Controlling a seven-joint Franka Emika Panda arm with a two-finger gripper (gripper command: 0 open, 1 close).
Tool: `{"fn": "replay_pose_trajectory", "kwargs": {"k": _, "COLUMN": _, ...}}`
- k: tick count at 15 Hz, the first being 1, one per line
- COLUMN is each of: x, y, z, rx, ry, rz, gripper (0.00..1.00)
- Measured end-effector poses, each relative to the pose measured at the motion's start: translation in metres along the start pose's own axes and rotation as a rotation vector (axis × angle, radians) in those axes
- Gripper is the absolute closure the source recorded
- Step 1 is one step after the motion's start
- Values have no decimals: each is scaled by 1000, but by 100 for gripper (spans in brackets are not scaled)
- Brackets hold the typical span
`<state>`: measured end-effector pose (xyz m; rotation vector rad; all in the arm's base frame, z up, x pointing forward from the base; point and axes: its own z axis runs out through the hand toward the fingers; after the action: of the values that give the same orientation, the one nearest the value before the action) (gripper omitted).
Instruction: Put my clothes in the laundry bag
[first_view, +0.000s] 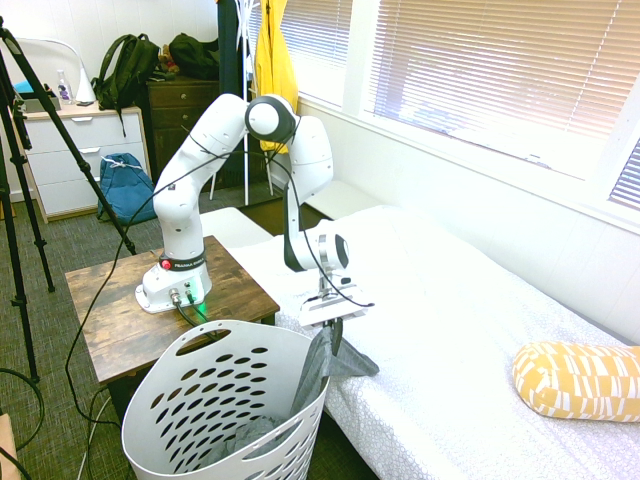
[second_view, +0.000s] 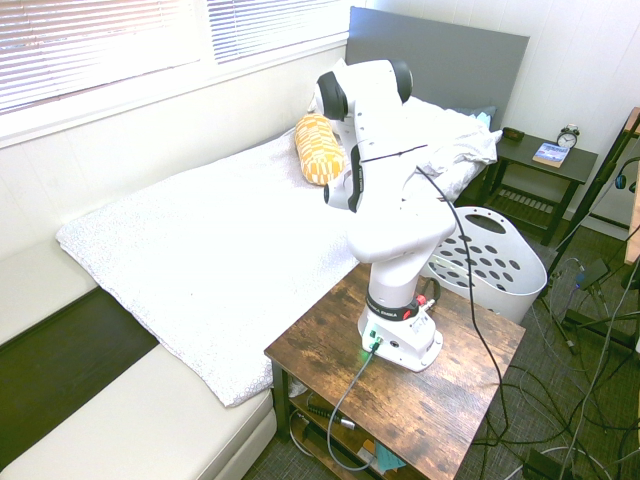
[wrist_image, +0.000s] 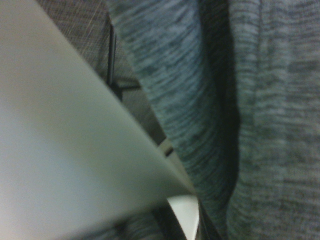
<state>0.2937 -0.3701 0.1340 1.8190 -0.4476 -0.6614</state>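
I am holding my jaws (first_view: 337, 334) pinched shut on a fold of the shirt (first_view: 322, 372), just above the bed's (first_view: 450, 330) edge and beside the basket's (first_view: 190, 352) rim, so that the cloth is hanging from a single point rather than lying flat. The shirt is draping two ways: one part is trailing down inside the basket, where more grey fabric is showing through the oval holes, while a corner is resting on the bed. Gripping a bunched fold, I judge, is what is keeping such thin knit from slipping out. In the wrist view the grey heather weave is filling most of the frame, with the basket's pale wall running close beside it, which suggests the cloth is hanging right against the rim. The basket is standing on the floor between the desk (first_view: 120, 330) and the bed, near enough that only a short carry over the rim should be needed. The likeliest snag is the trailing corner catching on the rim.
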Motion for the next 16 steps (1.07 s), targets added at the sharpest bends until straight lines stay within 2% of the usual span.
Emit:
{"fn": "replay_pose_trajectory", "kwargs": {"k": 3, "x": -15, "y": 54, "z": -16, "rx": -64, "ry": -128, "rz": -95, "gripper": 100}}
{"fn": "replay_pose_trajectory", "kwargs": {"k": 5, "x": -40, "y": 84, "z": -13, "rx": -83, "ry": -259, "rz": -168, "gripper": 100}}
{"fn": "replay_pose_trajectory", "kwargs": {"k": 8, "x": -78, "y": 136, "z": -1, "rx": -31, "ry": -444, "rz": -197, "gripper": 100}}
{"fn": "replay_pose_trajectory", "kwargs": {"k": 10, "x": -99, "y": 169, "z": 7, "rx": 2, "ry": -500, "rz": -180, "gripper": 100}}
{"fn": "replay_pose_trajectory", "kwargs": {"k": 12, "x": -125, "y": 173, "z": 21, "rx": 44, "ry": -549, "rz": -163, "gripper": 100}}
{"fn": "replay_pose_trajectory", "kwargs": {"k": 13, "x": -136, "y": 164, "z": 33, "rx": 72, "ry": -568, "rz": -134, "gripper": 0}}
{"fn": "replay_pose_trajectory", "kwargs": {"k": 16, "x": -152, "y": 115, "z": 63, "rx": 206, "ry": -538, "rz": 28, "gripper": 0}}
